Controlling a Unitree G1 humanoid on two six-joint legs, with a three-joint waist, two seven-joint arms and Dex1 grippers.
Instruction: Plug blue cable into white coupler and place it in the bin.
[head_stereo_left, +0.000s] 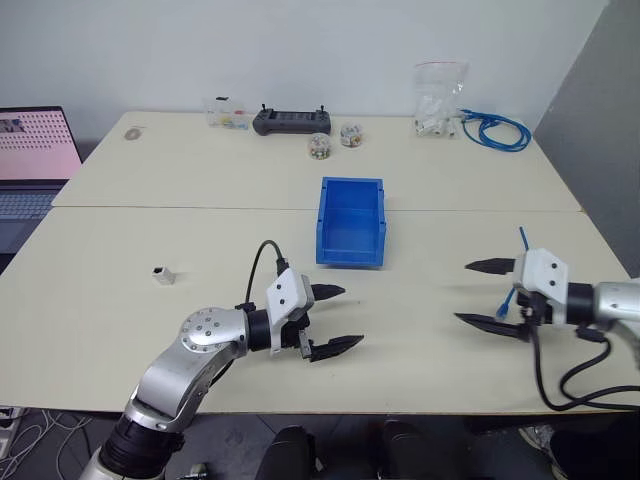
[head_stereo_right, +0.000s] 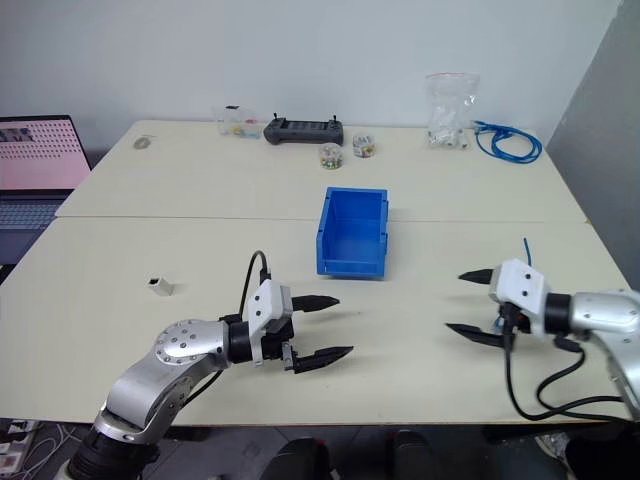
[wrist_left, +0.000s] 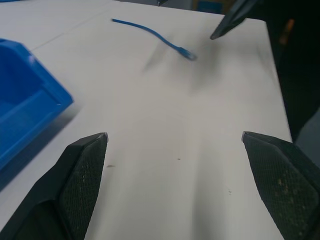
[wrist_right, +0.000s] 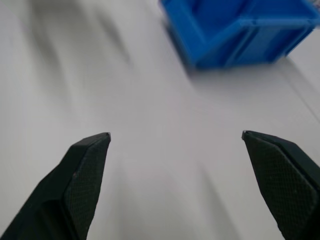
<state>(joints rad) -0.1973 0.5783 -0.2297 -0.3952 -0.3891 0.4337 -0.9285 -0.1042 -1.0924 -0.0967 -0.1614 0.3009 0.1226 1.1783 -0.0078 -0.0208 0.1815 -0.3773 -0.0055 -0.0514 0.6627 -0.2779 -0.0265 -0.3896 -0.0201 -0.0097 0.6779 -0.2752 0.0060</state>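
The blue cable (wrist_left: 152, 33) lies flat on the bench (head_stereo_left: 420, 310) near its right edge, its long axis running away from the robot; in the head views most of it is hidden behind the right claw (head_stereo_left: 488, 293), with one end showing above the wrist at (head_stereo_left: 522, 238) and a short piece below. In the left wrist view one clear plug end points toward the near edge of the bench. The white coupler (head_stereo_left: 163, 274) sits well apart from it, alone on the left part of the bench, with a dark opening on one face. The bin (head_stereo_left: 351, 222), bright blue and empty, stands between them at the middle of the bench, its lower lip toward the robot.

The right claw hangs over the bench just beside the cable, its two black fingers spread wide and holding nothing, tips aimed toward the bench's centre. The left claw (head_stereo_left: 335, 319) hovers in front of the bin, also spread wide and empty, pointing to the right.

The bench is two pale cream tops pushed together, a seam running across behind the bin. Along the far side stand a small clear box (head_stereo_left: 228, 113), a black controller (head_stereo_left: 291, 121), two small jars (head_stereo_left: 333, 141), a clear bag of white parts (head_stereo_left: 439, 98) and a coiled bundle of blue cable (head_stereo_left: 495, 130). A laptop (head_stereo_left: 35, 160) sits open at the left, before a plain white wall.
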